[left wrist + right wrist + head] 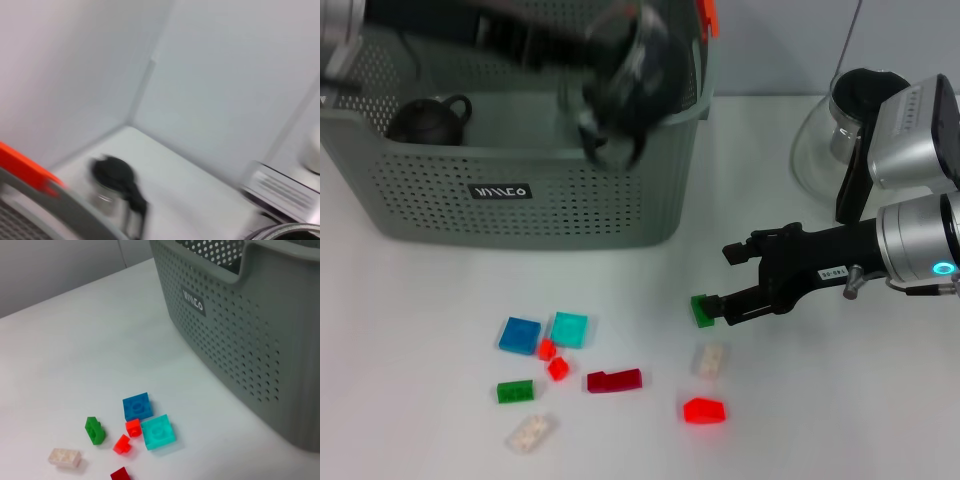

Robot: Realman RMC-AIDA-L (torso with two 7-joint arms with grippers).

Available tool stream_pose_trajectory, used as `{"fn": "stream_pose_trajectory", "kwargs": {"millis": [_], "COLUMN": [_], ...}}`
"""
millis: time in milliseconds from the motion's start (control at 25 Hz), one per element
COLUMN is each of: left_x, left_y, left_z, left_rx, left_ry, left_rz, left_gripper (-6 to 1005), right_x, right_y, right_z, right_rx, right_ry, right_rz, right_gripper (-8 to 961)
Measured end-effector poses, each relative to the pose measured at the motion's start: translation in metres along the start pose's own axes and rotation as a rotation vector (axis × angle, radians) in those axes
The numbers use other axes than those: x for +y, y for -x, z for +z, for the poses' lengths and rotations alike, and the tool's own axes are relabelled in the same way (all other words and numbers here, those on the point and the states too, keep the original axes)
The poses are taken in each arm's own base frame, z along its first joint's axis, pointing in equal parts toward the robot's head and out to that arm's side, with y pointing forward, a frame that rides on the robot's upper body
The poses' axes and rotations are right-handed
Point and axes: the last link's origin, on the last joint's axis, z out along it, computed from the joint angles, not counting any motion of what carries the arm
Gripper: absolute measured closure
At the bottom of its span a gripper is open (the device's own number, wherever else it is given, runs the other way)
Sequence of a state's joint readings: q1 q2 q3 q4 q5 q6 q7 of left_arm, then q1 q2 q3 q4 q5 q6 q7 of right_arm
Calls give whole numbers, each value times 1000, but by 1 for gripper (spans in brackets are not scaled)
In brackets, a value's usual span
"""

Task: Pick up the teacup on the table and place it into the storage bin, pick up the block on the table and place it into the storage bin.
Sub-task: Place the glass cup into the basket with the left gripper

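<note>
At the far left we see the storage bin (520,200), and inside its left end sits a dark teapot-shaped teacup (428,118). Our left gripper (615,95) hangs blurred above the bin's right half; we cannot tell whether its claw is clenched or released. On the table (410,350) in front of the bin lie loose blocks: a blue block (520,334) beside a teal block (569,329), 2 small red pieces (552,360) just below them, a green block (515,391), a clear block (530,432), then a dark red block (614,380), another clear block (709,359) and a bright red block (704,410). Further right, our right gripper (717,283) reaches in low; its claw is spread, with the lower finger above a second green block (701,311). At the far right stands a glass carafe (825,135).
</note>
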State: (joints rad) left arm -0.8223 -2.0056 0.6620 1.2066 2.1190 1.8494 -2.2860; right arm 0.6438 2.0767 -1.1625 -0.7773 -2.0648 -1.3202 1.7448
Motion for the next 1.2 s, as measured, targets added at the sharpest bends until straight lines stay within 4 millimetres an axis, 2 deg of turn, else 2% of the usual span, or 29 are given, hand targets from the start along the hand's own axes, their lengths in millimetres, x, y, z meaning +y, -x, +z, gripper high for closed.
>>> {"fn": "stream_pose_trajectory", "kwargs": {"millis": [120,280,400,480,520,560,760,1000,1200], "left_x": [-27,-66,-95,-109,-109,-120,-132,-131,-133], "left_y": [-23,-35,-32,-25,-25,-19,-7,3,10], "left_z": [5,14,20,25,25,30,39,57,65], "left_rx": [-24,-84,-133,-170,-170,-186,-222,-278,-282], "left_ry": [-196,-415,-561,-639,-639,-706,-794,-838,-850], "left_rz": [0,-38,-76,-83,-83,-86,-63,17,28], "left_gripper": [962,962,962,961,961,961,961,962,962], "right_x": [0,2,2,3,3,4,4,4,4], "right_y": [0,0,0,1,1,1,2,4,3], "right_z": [0,2,2,3,3,4,4,5,6], "right_rx": [1,4,4,4,4,3,3,15,22], "right_ry": [3,8,10,14,15,15,17,18,17], "right_rz": [4,11,17,17,17,17,20,18,22], "right_gripper": [14,14,14,14,14,14,15,48,59]}}
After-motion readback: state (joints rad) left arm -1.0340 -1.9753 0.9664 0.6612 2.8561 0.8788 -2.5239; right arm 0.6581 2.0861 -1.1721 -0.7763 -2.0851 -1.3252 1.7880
